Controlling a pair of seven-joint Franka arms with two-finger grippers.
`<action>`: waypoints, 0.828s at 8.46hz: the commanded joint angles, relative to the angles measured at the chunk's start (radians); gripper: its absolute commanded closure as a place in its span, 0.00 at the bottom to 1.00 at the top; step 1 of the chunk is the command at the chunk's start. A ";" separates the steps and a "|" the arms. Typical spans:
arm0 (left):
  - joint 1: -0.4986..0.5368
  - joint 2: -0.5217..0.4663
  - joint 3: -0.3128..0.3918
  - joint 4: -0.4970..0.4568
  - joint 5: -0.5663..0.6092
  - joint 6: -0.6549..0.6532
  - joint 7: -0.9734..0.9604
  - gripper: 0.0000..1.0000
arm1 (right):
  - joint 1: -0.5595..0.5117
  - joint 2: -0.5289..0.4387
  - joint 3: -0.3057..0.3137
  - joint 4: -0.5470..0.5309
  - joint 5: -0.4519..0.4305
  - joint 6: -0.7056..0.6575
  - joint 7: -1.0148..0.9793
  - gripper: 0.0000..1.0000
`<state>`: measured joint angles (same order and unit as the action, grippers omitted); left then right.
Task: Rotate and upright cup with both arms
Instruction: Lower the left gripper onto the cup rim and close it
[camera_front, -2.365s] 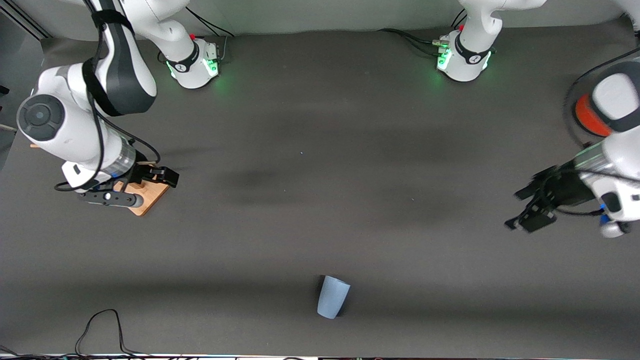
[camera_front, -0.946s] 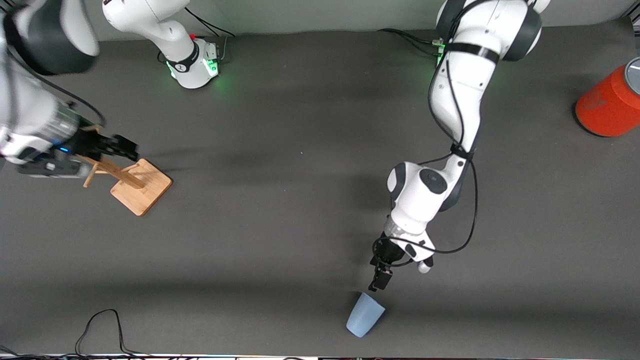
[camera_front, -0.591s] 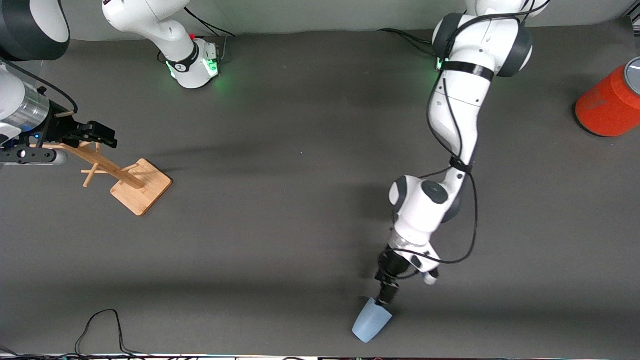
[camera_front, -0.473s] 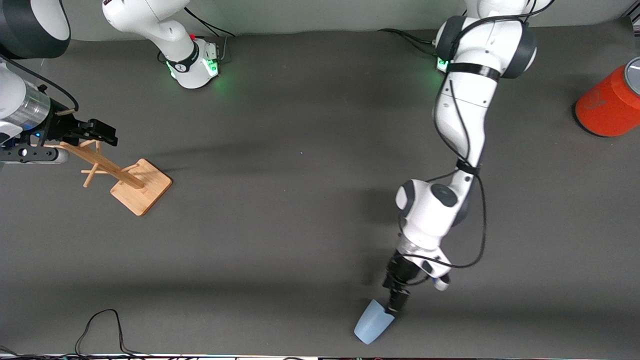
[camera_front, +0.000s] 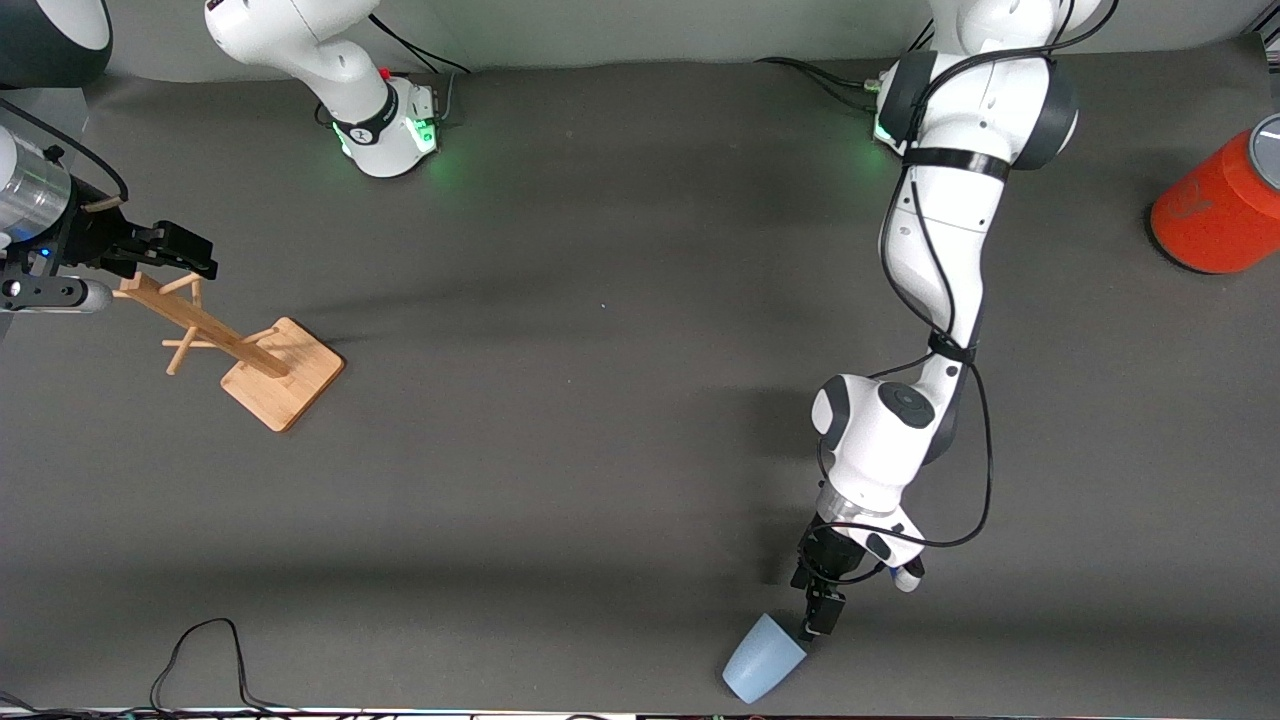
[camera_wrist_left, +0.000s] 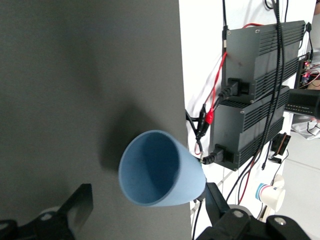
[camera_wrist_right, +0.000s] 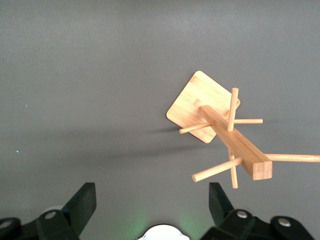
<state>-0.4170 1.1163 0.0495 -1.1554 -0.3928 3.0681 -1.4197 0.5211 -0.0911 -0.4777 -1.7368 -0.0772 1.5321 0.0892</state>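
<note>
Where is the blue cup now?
The cup lies on its side at the table edge nearest the front camera, just under the open left gripper.

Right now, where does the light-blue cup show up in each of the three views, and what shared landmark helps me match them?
Front view: the light-blue cup lies on its side near the table's camera-side edge, at the left claw.
Left wrist view: the cup fills the middle, mouth toward the camera, between the claw's fingers.
Right wrist view: not in it; only the wooden mug rack shows.
Shared landmark: the dark grey table mat.

arms (camera_front: 940, 230): white, dark-grey joint bands | black cables | green base lights
</note>
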 joint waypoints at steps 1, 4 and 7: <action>0.006 0.080 0.010 0.126 0.023 -0.002 -0.002 0.00 | -0.007 0.010 0.002 0.026 -0.013 -0.018 -0.017 0.00; 0.055 0.082 0.010 0.152 0.025 -0.006 -0.002 0.01 | -0.250 0.005 0.247 0.016 -0.004 -0.018 -0.019 0.00; 0.060 0.083 0.009 0.152 0.025 -0.003 -0.002 0.29 | -0.308 -0.015 0.307 0.020 0.036 -0.055 -0.081 0.00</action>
<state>-0.3528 1.1712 0.0558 -1.0492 -0.3795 3.0691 -1.4197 0.2410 -0.0930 -0.1739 -1.7320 -0.0692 1.5060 0.0701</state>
